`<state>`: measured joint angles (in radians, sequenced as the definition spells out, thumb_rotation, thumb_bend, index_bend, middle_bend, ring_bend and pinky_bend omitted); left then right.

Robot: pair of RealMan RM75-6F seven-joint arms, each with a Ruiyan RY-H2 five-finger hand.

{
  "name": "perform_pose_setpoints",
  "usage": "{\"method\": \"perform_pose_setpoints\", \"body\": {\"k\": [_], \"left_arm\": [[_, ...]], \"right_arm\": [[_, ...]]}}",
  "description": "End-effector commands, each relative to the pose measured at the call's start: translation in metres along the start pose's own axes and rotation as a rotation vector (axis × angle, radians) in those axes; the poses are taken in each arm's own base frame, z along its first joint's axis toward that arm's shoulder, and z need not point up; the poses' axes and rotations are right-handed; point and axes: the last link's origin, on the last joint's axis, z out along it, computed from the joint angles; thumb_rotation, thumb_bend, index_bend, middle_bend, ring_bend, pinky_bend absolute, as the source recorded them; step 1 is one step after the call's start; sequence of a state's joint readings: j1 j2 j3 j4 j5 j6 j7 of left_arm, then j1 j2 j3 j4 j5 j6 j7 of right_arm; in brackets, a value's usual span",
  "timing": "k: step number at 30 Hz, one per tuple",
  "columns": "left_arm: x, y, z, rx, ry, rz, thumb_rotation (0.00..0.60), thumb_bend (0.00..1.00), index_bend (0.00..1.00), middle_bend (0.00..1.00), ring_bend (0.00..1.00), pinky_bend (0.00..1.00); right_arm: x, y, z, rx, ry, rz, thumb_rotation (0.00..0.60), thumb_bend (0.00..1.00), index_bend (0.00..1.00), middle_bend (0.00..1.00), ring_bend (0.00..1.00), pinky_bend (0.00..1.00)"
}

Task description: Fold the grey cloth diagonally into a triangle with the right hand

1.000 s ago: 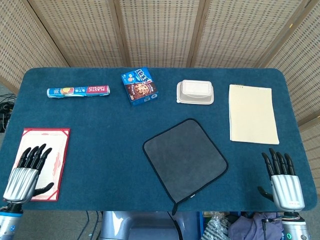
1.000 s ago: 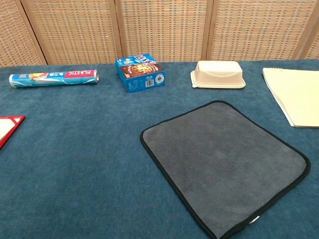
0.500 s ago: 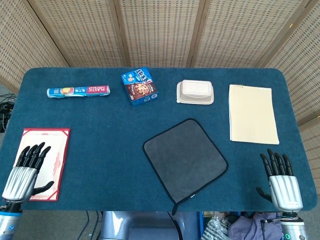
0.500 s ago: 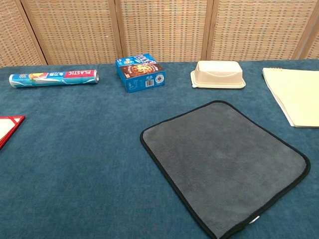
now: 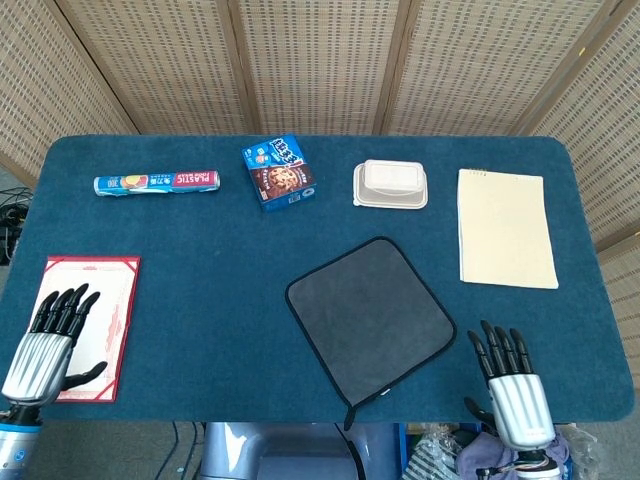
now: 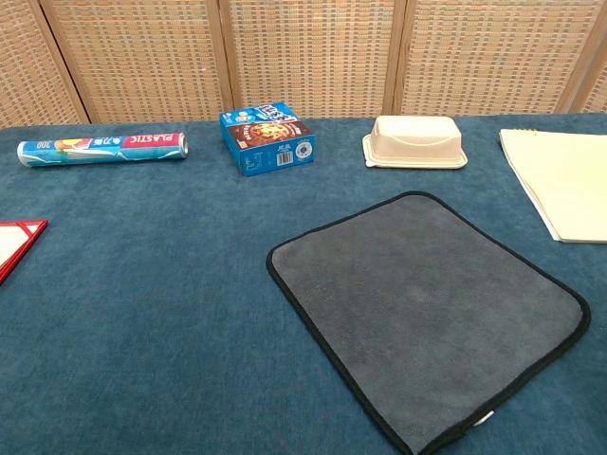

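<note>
A grey cloth (image 5: pixel 370 318) with a black hem lies flat and unfolded on the blue table, turned like a diamond; the chest view shows the same grey cloth (image 6: pixel 427 313) spread out with nothing on it. My right hand (image 5: pixel 515 385) hovers at the table's near edge, just right of the cloth's right corner, fingers spread and holding nothing. At the near left my left hand (image 5: pixel 48 345) rests over the red-bordered card, fingers apart and empty. Neither hand appears in the chest view.
A red-bordered card (image 5: pixel 100 320) lies at the near left. Along the far side sit a plastic wrap roll (image 5: pixel 157 183), a blue cookie box (image 5: pixel 279 171) and a beige lidded container (image 5: pixel 390 185). A cream paper pad (image 5: pixel 505 227) lies at the right.
My right hand has moved left along the near edge toward the cloth's right corner. The left hand has hardly shifted. The cloth lies as before.
</note>
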<state>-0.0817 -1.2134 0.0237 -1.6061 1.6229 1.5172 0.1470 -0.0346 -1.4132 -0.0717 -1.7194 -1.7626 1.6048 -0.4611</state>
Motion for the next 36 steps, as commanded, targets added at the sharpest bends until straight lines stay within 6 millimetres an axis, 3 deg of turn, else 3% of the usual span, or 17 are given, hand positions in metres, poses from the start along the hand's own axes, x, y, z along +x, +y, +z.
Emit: {"method": "perform_pose_setpoints", "body": {"k": [1,13,36], "left_arm": [[-0.001,0.0,0.0,-0.002,-0.001,0.002,0.6,0.13,0.0,0.0,0.0,0.0],[-0.002,0.0,0.0,-0.007,-0.001,0.001,0.6,0.13,0.0,0.0,0.0,0.0],[-0.005,0.002,0.001,-0.008,-0.005,0.009,0.6,0.13,0.0,0.0,0.0,0.0]], "right_arm": [[-0.015,-0.024,-0.001,0.045,-0.015,0.026,0.6,0.0,0.04,0.0,0.0,0.0],[-0.058,-0.074,0.005,0.077,-0.093,0.095,0.6,0.0,0.06,0.0,0.0,0.0],[-0.08,-0.087,0.021,0.052,-0.148,0.148,0.6,0.0,0.08,0.0,0.0,0.0]]}}
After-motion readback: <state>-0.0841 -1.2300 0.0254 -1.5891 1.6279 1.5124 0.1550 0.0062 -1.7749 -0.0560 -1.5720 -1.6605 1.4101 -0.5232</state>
